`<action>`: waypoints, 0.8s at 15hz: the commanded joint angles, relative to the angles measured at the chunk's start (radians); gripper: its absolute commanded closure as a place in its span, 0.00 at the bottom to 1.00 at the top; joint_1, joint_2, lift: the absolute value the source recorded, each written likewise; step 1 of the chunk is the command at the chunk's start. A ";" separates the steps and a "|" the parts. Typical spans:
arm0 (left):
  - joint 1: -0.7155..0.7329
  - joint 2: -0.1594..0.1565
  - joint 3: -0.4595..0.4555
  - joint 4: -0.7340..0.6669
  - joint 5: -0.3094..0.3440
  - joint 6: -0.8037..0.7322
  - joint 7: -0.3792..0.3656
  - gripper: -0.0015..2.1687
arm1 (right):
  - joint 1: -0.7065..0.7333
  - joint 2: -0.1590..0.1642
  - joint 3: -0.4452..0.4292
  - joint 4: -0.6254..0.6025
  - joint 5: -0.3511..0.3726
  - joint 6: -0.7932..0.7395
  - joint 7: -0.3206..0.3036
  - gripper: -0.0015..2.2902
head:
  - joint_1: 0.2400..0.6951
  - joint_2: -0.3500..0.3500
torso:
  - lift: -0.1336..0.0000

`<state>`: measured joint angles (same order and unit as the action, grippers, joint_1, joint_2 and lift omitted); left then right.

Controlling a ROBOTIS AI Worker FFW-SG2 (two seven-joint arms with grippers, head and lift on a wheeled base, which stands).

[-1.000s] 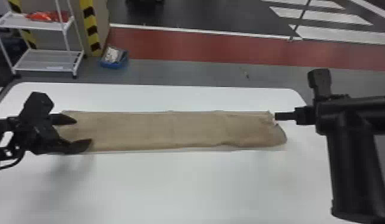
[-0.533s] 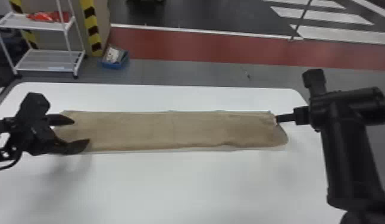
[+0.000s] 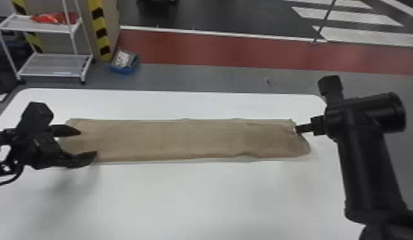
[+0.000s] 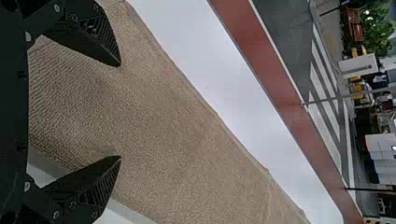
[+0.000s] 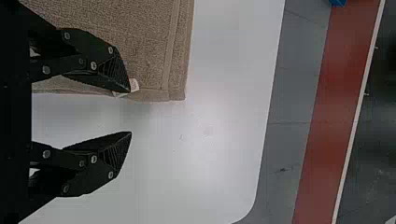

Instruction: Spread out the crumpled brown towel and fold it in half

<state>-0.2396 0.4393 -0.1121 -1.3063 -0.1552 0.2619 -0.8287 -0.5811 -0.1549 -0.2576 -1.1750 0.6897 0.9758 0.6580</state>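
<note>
Left gripper (image 3: 88,142), fingers apart, over left end of towel (image 3: 183,137); can't tell if touching. Right gripper (image 3: 297,129) at towel's right end, fingers apart too: one over towel's edge, right by white tag (image 5: 134,85), other over table (image 3: 199,198). Towel lies as long flat strip, side to side across table, small ripple in near edge toward right, right end uneven. Behind table, on robot's left, white rack (image 3: 55,65) and blue bin (image 3: 122,69) on floor.
</note>
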 commanded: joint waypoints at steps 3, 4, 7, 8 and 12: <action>0.008 0.006 0.003 -0.011 0.003 -0.005 -0.003 0.09 | 0.000 0.029 0.003 0.000 0.010 -0.001 -0.012 0.29 | 1.00 0.29 | 0.08; 0.010 0.007 0.011 -0.011 0.005 -0.011 -0.003 0.09 | 0.001 0.035 0.001 0.000 0.010 -0.004 -0.012 0.25 | 1.00 0.29 | 0.08; 0.023 0.013 0.018 -0.018 0.011 -0.020 -0.003 0.10 | 0.010 0.046 0.003 0.000 0.011 -0.010 -0.014 0.26 | 1.00 0.31 | 0.08; 0.026 0.013 0.023 -0.019 0.011 -0.020 -0.003 0.10 | 0.012 0.048 0.005 0.000 0.013 -0.007 -0.012 0.28 | 1.00 0.32 | 0.08; 0.031 0.016 0.026 -0.019 0.011 -0.026 -0.001 0.10 | 0.015 0.046 0.005 -0.002 0.016 -0.007 -0.012 0.29 | 1.00 0.33 | 0.08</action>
<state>-0.2098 0.4538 -0.0863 -1.3253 -0.1442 0.2381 -0.8301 -0.5675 -0.1082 -0.2516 -1.1752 0.7041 0.9689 0.6458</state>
